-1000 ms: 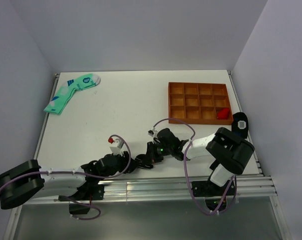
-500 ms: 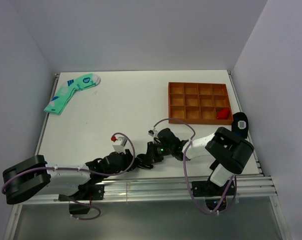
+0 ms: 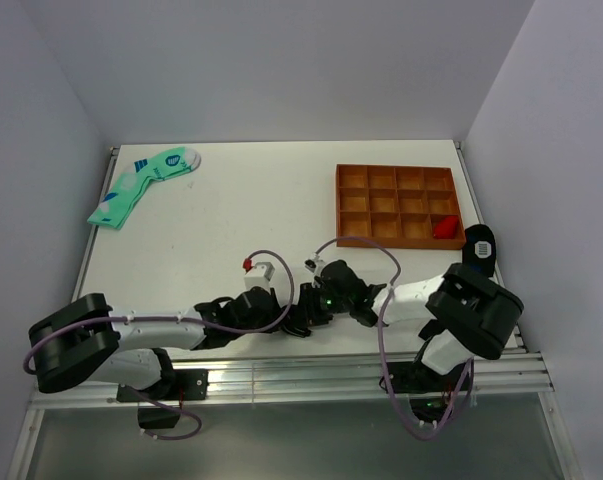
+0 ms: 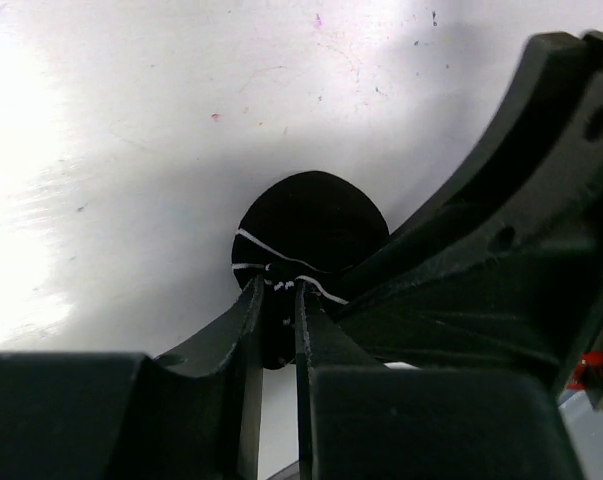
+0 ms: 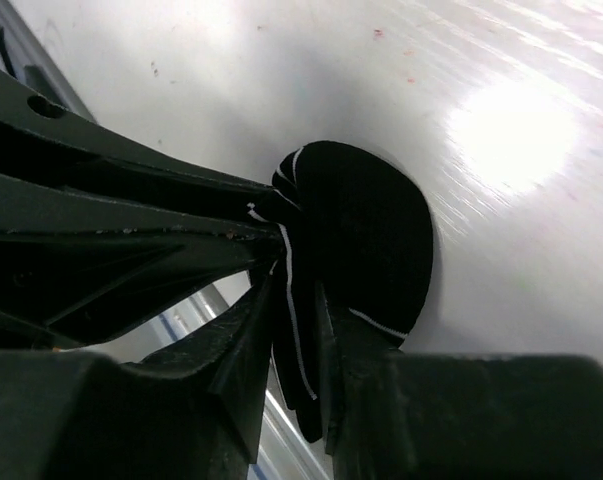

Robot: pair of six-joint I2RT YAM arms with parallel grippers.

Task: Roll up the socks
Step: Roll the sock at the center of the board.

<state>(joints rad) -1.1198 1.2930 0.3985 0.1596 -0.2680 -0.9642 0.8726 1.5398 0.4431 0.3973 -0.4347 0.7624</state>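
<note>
A black sock with thin white stripes lies bunched at the near edge of the white table, between the two grippers. In the left wrist view the sock is a rounded lump, and my left gripper is shut on its near part. In the right wrist view my right gripper is opening around a fold of the same sock. The two grippers meet tip to tip. A second black sock lies at the right table edge.
A mint-green sock with blue marks lies at the far left. An orange compartment tray with a red item stands at the back right. The metal rail runs along the near edge.
My left gripper has moved only a little and is still beside the right gripper at the sock. The right gripper has hardly moved.
</note>
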